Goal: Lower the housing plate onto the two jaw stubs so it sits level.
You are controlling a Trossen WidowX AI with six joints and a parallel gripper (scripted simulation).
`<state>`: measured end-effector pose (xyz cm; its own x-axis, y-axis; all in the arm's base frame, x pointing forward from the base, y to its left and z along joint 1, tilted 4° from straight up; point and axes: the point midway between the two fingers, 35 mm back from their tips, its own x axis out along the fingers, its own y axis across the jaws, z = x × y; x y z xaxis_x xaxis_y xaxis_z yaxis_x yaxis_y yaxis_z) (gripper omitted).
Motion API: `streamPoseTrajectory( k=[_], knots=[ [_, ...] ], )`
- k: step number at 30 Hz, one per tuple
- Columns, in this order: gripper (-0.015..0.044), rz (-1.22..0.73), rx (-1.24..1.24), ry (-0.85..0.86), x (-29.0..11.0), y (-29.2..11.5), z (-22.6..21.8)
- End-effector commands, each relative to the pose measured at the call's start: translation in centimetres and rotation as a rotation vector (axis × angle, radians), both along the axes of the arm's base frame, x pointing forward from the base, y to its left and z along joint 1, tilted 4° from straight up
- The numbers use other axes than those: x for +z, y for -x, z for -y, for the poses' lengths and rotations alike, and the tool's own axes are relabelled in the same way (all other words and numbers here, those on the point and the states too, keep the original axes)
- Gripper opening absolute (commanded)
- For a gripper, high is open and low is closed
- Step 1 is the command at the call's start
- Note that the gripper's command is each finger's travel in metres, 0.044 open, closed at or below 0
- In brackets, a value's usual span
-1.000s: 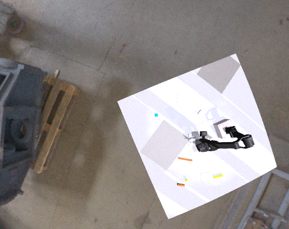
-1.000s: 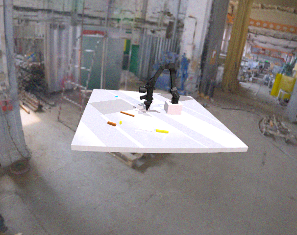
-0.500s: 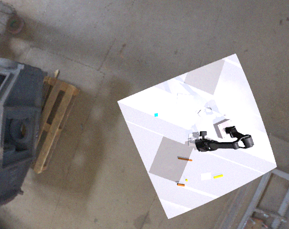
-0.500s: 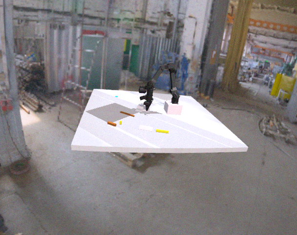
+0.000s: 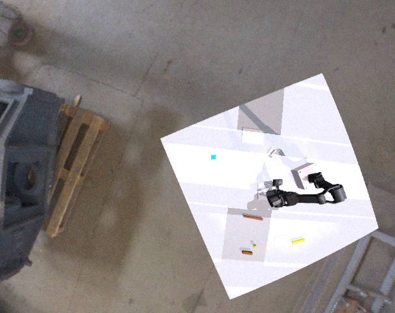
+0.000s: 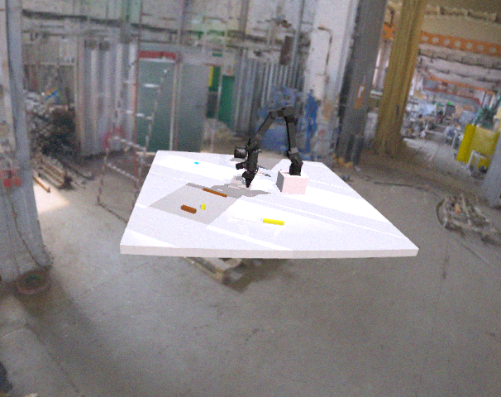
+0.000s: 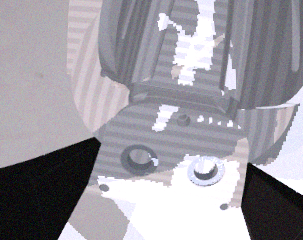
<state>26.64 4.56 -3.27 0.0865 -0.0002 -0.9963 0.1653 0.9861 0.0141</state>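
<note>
The housing plate (image 7: 171, 172) is a pale plate with two large round holes and small dark corner holes. It lies between the two black fingers of my gripper (image 7: 173, 154) (image 6: 248, 184), which is shut on it. Round ends show inside both large holes. Two ribbed grey jaw shapes, the left one (image 7: 138, 50) and the right one (image 7: 271, 55), reach away from the plate's far edge in the wrist view. In the top view the pale assembly (image 5: 262, 189) shows beside the gripper, partly hidden by it. I cannot tell how level the plate is or whether it touches the stubs.
The arm stands on a pinkish box (image 5: 297, 177) (image 6: 293, 184). A white block (image 5: 252, 137) and a small pale part (image 5: 273, 152) lie beyond the assembly. A cyan cube (image 5: 213, 156) (image 6: 196, 162), orange bar (image 5: 252, 217) (image 6: 214, 192) and yellow bar (image 5: 298, 240) (image 6: 273, 222) lie around.
</note>
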Motion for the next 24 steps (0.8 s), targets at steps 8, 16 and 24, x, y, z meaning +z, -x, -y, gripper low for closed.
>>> streamPoseTrajectory(
  k=[8,16,24],
  knots=[
    [0.0351,0.002,0.005,0.005,-0.26,-0.06,0.08],
    [0.0351,0.002,0.005,0.005,-0.35,-0.06,0.08],
    [0.0351,0.002,0.005,0.005,-0.35,-0.06,0.08]
  ],
)
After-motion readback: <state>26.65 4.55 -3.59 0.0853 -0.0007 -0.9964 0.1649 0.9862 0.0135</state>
